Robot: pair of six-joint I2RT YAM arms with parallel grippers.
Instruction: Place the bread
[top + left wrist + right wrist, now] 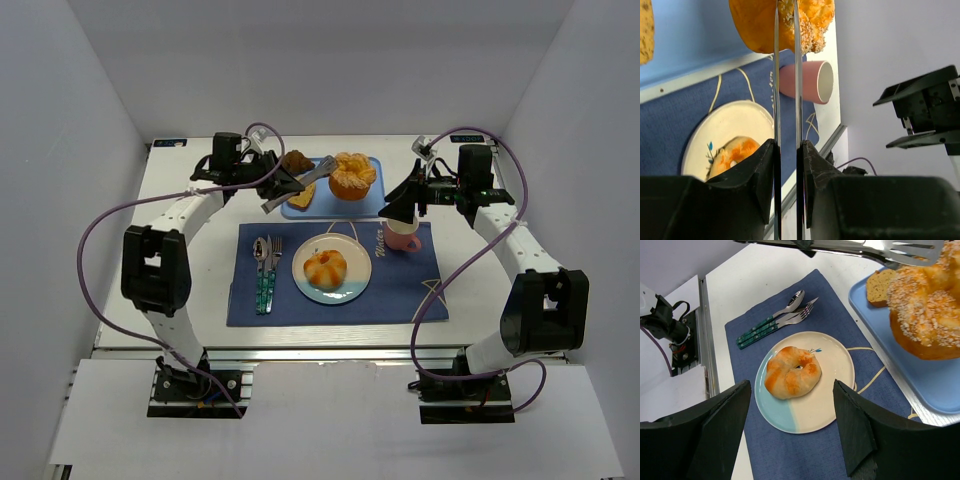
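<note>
Navy cloth placemat (400,290) at centre of white bench (190,290); bears a cream-and-pale-blue plate (352,286), with teal-handled spoon, fork and knife (265,272) side by side just left of it and a pink mug (403,240) at the far right corner. On the plate: one golden ring-shaped bread roll (325,267), roughly central, held by nothing. Just beyond the placemat: light blue tray (340,209), a large seeded loaf (353,176) at right; on the tray, a bread slice (300,197) at near left and a darker brown piece (296,161) at far left. Left hand (283,185): over the tray's left part, pressed closed on a pair of metal tongs (318,172), both blades pinched between the fingers with a thin gap between them; tong tips reach toward the seeded loaf, contact not discernible. Right hand (402,208): above the mug, fingers spread wide, grasping nothing, well apart from roll and loaf. Purple cables (100,220) looping from both arms.
</note>
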